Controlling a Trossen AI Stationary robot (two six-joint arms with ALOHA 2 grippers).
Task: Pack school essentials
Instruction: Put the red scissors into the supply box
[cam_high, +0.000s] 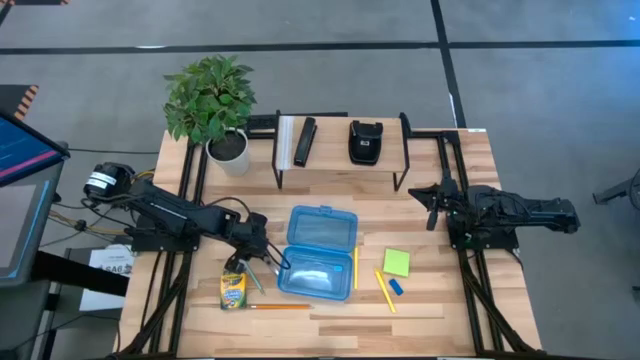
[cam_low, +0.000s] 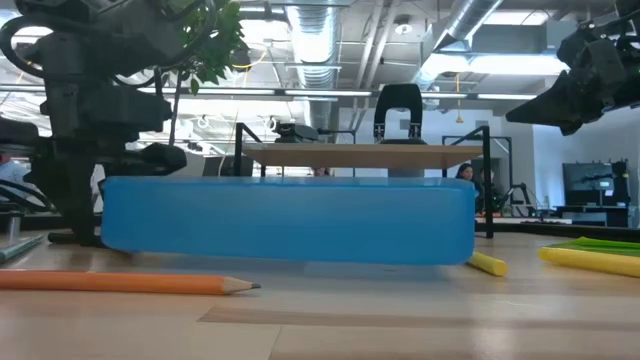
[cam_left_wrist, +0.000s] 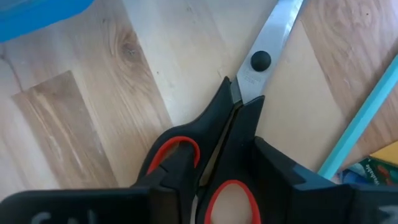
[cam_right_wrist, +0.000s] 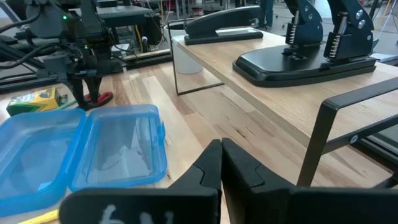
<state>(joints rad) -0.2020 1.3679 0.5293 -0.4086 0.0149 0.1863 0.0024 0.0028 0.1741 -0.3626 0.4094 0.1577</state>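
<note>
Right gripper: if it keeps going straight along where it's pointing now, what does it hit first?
Probably the open blue case. The right gripper, shut, points over bare table toward it, with the shelf off to one side. Depth is unclear; it may pass above the lid.

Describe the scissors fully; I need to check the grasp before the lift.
The scissors lie flat on the wooden table, beside the open blue case. They have black handles with red-lined finger loops, a black pivot screw and bright steel blades, closed together. The left gripper straddles the handles from above, its fingers against them; the scissors are not yet lifted.
</note>
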